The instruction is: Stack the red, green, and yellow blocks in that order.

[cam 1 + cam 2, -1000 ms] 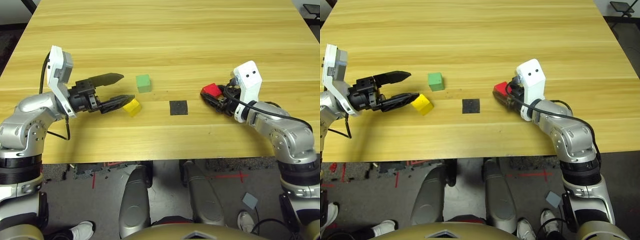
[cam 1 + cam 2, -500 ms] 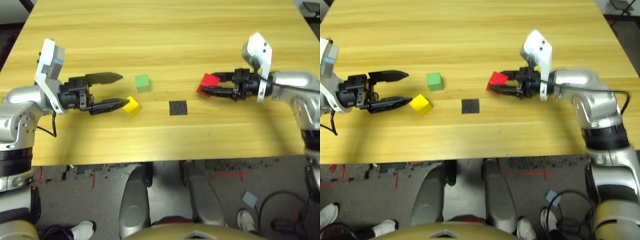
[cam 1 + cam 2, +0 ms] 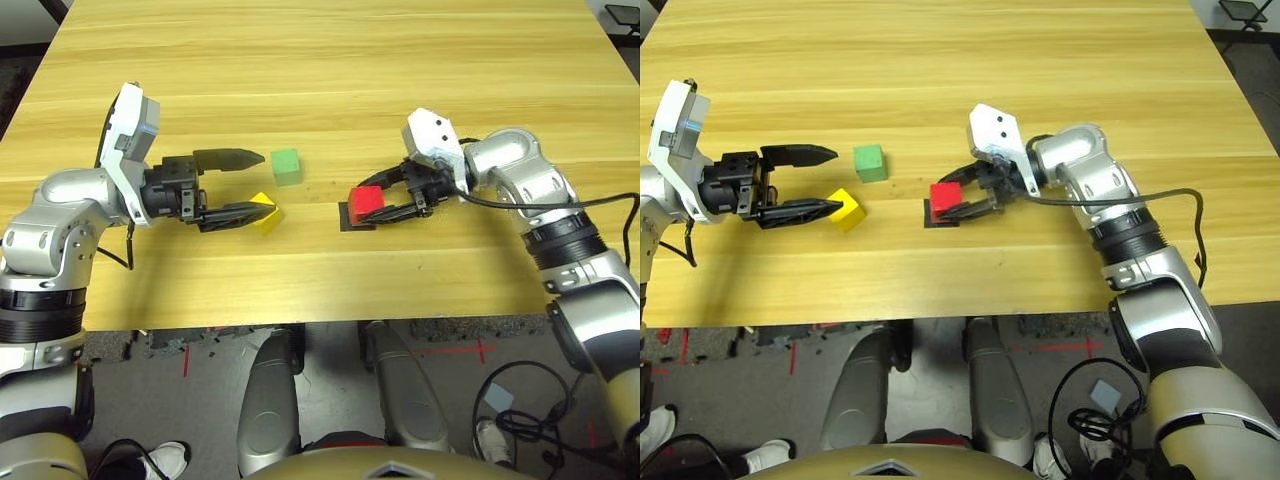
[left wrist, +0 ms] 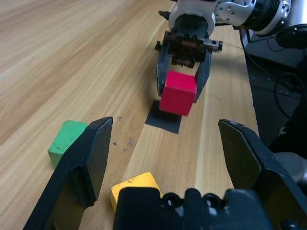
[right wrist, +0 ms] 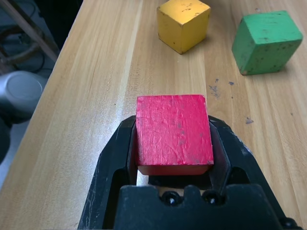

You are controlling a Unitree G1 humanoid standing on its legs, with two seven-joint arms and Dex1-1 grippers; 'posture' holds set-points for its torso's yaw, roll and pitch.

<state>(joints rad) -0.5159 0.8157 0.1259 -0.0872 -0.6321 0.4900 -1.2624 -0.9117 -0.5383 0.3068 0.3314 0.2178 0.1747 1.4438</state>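
Two blocks on table [image 3: 330, 90] (one green [image 3: 286, 168], one yellow [image 3: 848, 211]), one red block held above it; one black patch [image 4: 163, 118].

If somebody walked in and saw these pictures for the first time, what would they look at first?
Probably the bright red block, squeezed in the right pincer over the black square. Next might be the yellow block and the green block on the pale wooden table, near the tips of the left pincer, which is wide open.
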